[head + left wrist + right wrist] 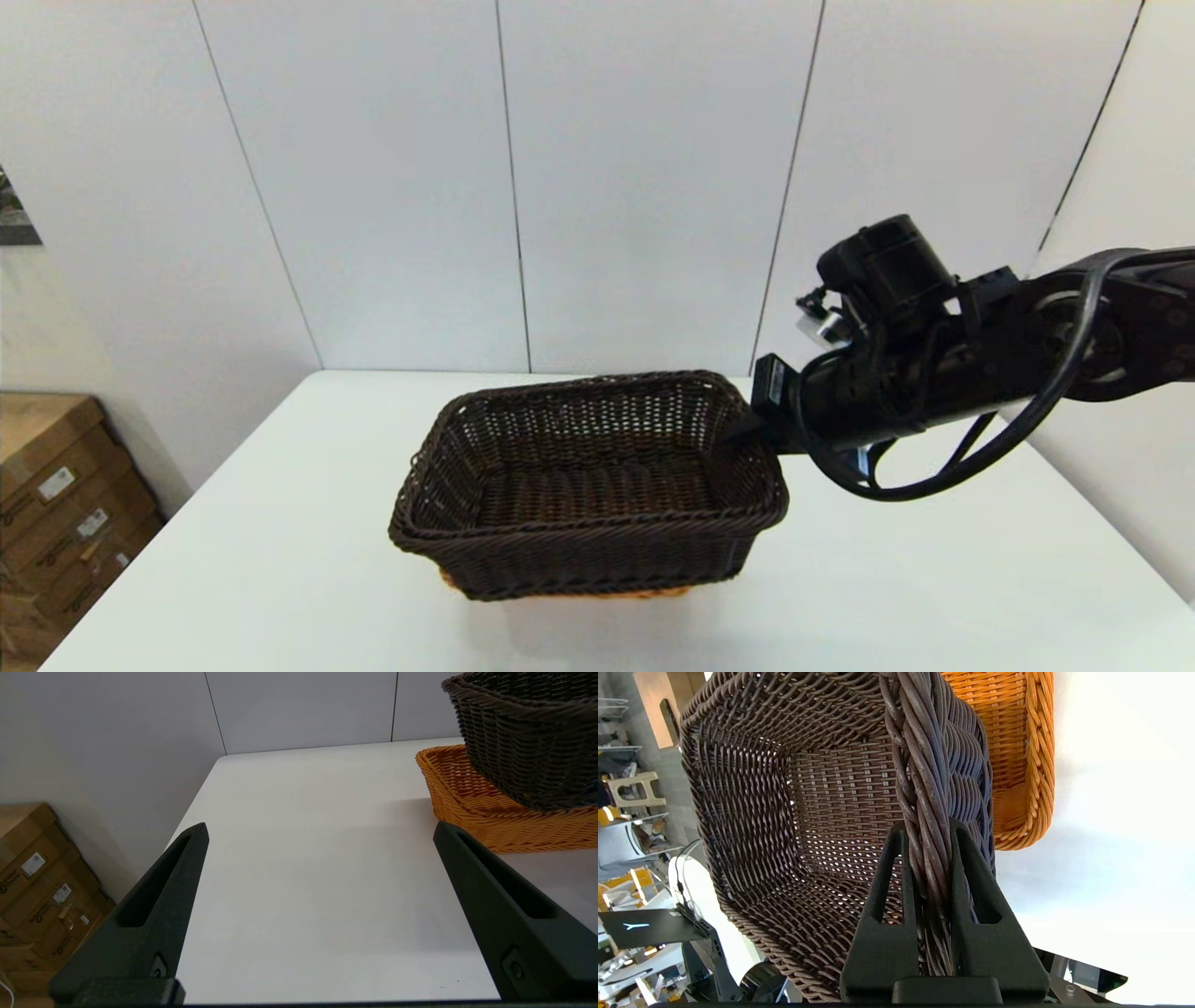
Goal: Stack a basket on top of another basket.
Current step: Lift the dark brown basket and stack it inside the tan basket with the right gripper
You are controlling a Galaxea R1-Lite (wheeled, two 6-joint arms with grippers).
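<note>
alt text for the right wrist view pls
The right gripper is clamped on the braided rim of the dark brown basket, its woven inside filling the view. The orange-tan basket lies behind it on the white table.

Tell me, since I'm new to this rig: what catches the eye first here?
The dark brown wicker basket dominates mid-table, held over the orange-tan basket beneath it. The right gripper clamps its braided rim on the robot's right side. The left gripper is open over bare white table, apart from both baskets.
</note>
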